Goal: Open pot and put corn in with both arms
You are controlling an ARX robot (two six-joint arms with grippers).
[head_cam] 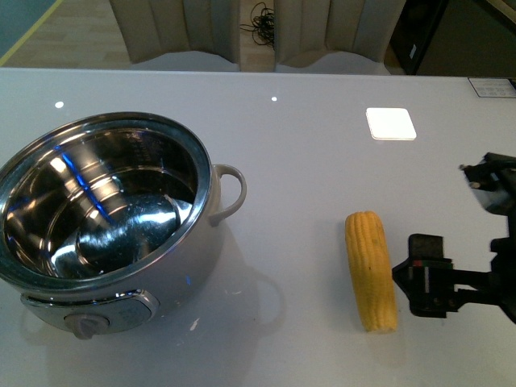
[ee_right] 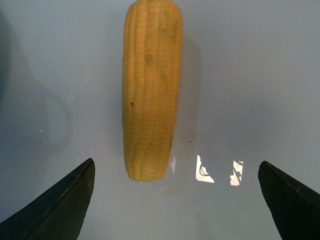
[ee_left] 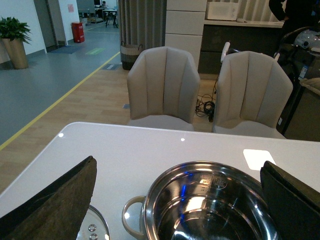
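While the right gripper point(ee_right: 176, 164) gapes wide and empty just beside the corn point(ee_right: 150, 90) on the table point(head_cam: 322, 161), the left gripper point(ee_left: 178, 162), equally wide and empty, hangs short of the lidless pot point(head_cam: 187, 266).

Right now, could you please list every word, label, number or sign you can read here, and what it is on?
Nothing is legible.
Markings inside the pot: too blurred to read.
Printed card at the far right edge of the table: too small to read.
Pink sign on the background wall: too small to read.
The corn bears no text.
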